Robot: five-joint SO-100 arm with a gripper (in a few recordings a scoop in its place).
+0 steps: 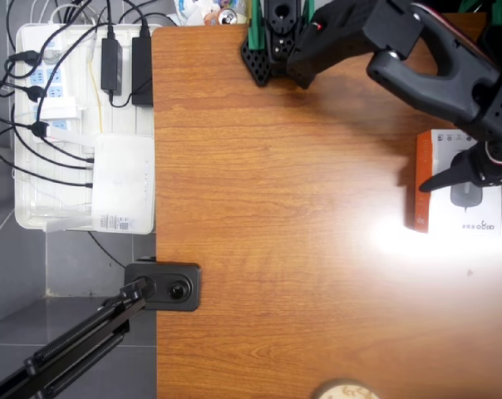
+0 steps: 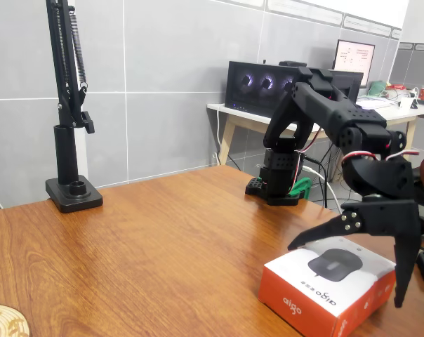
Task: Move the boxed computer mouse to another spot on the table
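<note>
The boxed computer mouse point(image 1: 446, 212) lies flat near the table's point(image 1: 276, 208) right edge in the overhead view. It is white with a dark mouse picture and an orange-red side. In the fixed view the box point(image 2: 317, 295) sits at the front right of the table point(image 2: 142, 239). My black gripper point(image 2: 345, 276) hangs open just over it, jaws spread wide. One finger point(image 2: 317, 235) points over the box's far left edge and the other finger point(image 2: 403, 270) reaches down past its near right side. From overhead the gripper point(image 1: 467, 179) covers the box's upper part. I cannot tell whether a finger touches the box.
The arm's base point(image 1: 272, 41) is clamped at the table's far edge. A black stand base point(image 1: 164, 287) sits on the left edge. A white tray point(image 1: 35, 125) of power strips and a white router-like box point(image 1: 122, 179) lie off the table's left side. A round wooden disc point(image 1: 342, 391) rests at the near edge.
</note>
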